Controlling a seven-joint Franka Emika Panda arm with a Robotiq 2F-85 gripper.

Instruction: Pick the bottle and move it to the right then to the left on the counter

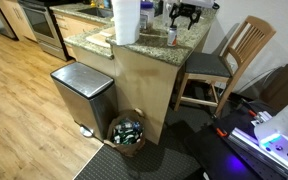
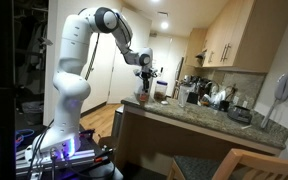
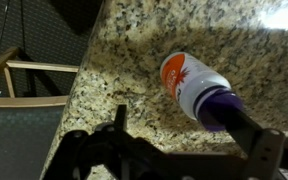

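Granite, speckled beige and grey, fills most of the wrist view. It is the counter (image 3: 134, 60), and the bottle (image 3: 189, 85) stands on it near the counter's rounded edge. From this camera the bottle shows a white body with an orange mark and a purple cap. The gripper (image 3: 174, 115) is spread wide and pinches nothing. One dark finger (image 3: 116, 125) hangs over bare counter, well apart from the bottle. The other finger (image 3: 259, 140) runs up just beside the cap, and I cannot tell whether it touches it.

In an exterior view the bottle (image 1: 171, 36) is a small brownish shape at the counter (image 1: 149, 47) end. The gripper (image 1: 187, 14) hangs above the counter, just beside the bottle and higher than it. A white roll (image 1: 127, 20) of paper towel stands on the same counter top, near the bottle. A steel bin (image 1: 82, 92) stands on the wood floor against the counter's base. A basket (image 1: 127, 130) of cans sits at the foot of the counter's corner. A wooden chair (image 1: 224, 62) is drawn up to the counter's other side.

In an exterior view the white arm (image 2: 79, 60) arches over the counter (image 2: 209, 118) end, with the gripper (image 2: 144, 73) pointing down above it. At this size its fingers are too small to read.
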